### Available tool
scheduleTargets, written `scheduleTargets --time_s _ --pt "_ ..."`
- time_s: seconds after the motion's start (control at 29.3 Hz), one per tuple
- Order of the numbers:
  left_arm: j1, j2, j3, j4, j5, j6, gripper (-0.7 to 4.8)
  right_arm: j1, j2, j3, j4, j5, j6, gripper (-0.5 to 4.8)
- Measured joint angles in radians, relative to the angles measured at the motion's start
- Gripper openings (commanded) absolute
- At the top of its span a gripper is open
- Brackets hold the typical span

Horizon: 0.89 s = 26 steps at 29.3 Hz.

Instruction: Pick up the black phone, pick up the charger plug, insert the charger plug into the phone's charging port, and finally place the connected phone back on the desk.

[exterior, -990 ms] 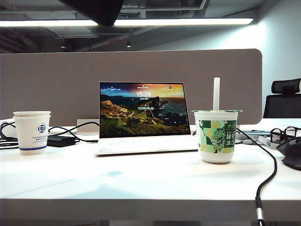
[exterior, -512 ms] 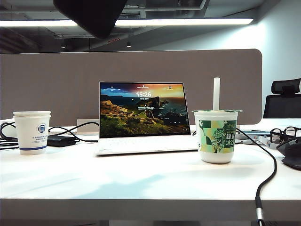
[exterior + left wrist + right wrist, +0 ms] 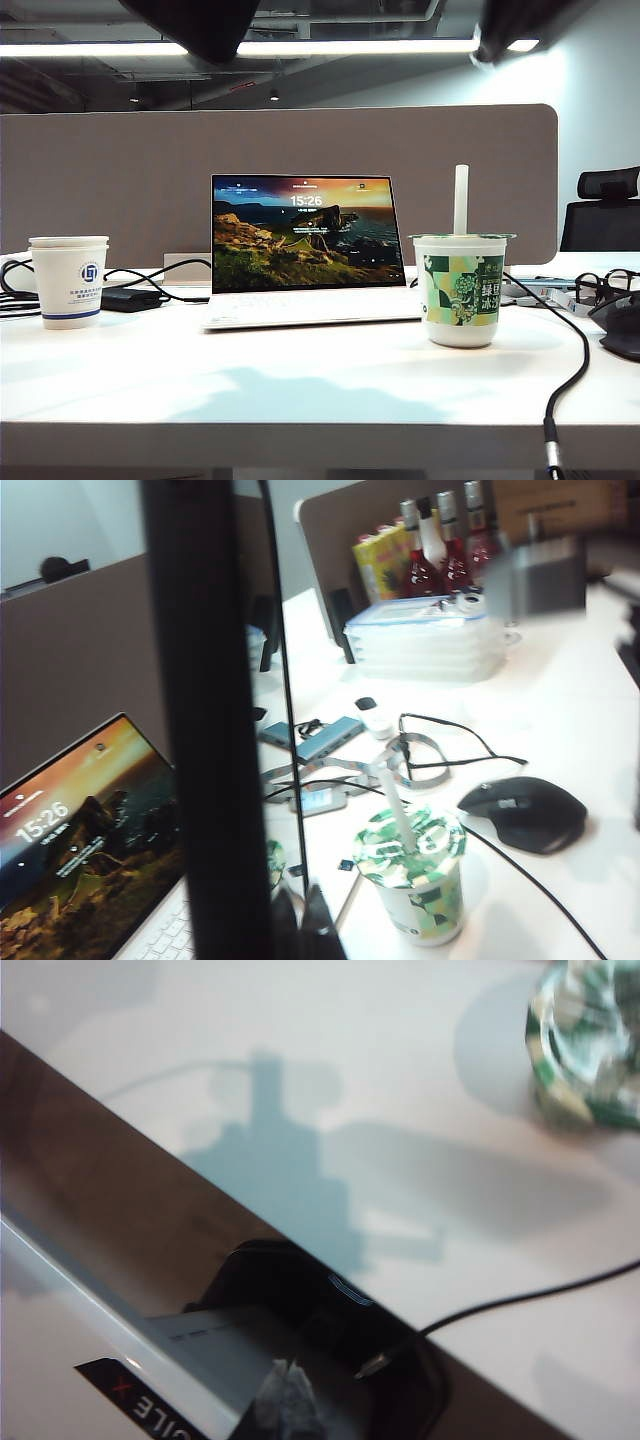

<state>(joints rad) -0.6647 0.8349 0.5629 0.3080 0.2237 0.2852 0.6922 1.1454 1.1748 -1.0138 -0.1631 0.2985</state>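
Two grippers are working above the desk point(image 3: 300, 390), and the step in hand appears to be the right gripper's approach to the charger plug.

On the left side, the left gripper point(image 3: 300, 925) is clenching the black phone point(image 3: 210, 720). Its fingers are standing almost fully together on the thin slab. The phone is running upright through the left wrist view as a dark glossy bar, well clear of the desk, with the laptop point(image 3: 305, 250) and the green cup point(image 3: 459, 290) below it. The charging port is not showing in any view.

On the right side, the right gripper point(image 3: 285, 1400) is pressing its fingers fully together. The charger plug point(image 3: 368, 1366) is at the desk's front edge, well below the fingertips, at the end of its thin black cable point(image 3: 520, 1300). The fingers are not yet pinching it.

The later insertion is likely calling for three things:
- turning the phone's short edge toward the plug;
- lining the plug's axis up with the port slot;
- advancing slowly and straight, since a tilted entry is likely to jam or slip off.
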Motion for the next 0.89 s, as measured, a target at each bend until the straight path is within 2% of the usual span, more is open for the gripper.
scheduleTargets --time_s 0.17,0.38,0.48,0.51,0.58,0.65,0.89 --pt "0.000 0.000 0.000 0.002 -0.018 -0.004 -0.07 -0.024 0.000 -0.089 0.026 -0.039 0.106 -0.04" --pt "0.000 -0.005 0.000 0.002 -0.030 -0.006 -0.06 -0.028 0.000 -0.186 0.041 -0.032 0.176 -0.04" --pt "0.000 -0.005 0.000 0.002 -0.030 -0.006 -0.06 -0.028 0.000 -0.237 0.041 -0.039 0.277 0.05" --pt "0.000 -0.005 0.000 0.002 -0.030 -0.006 -0.07 -0.028 0.000 -0.254 0.043 -0.039 0.309 0.23" --pt "0.000 -0.005 0.000 0.002 -0.030 -0.006 -0.07 -0.028 0.000 -0.295 0.044 -0.040 0.360 1.15" --pt "0.000 -0.005 0.000 0.002 -0.030 -0.006 -0.07 -0.028 0.001 -0.318 0.048 -0.048 0.372 1.75" --pt "0.000 -0.005 0.000 0.002 -0.030 -0.006 -0.07 -0.028 0.004 -0.363 0.127 -0.095 0.488 1.77"
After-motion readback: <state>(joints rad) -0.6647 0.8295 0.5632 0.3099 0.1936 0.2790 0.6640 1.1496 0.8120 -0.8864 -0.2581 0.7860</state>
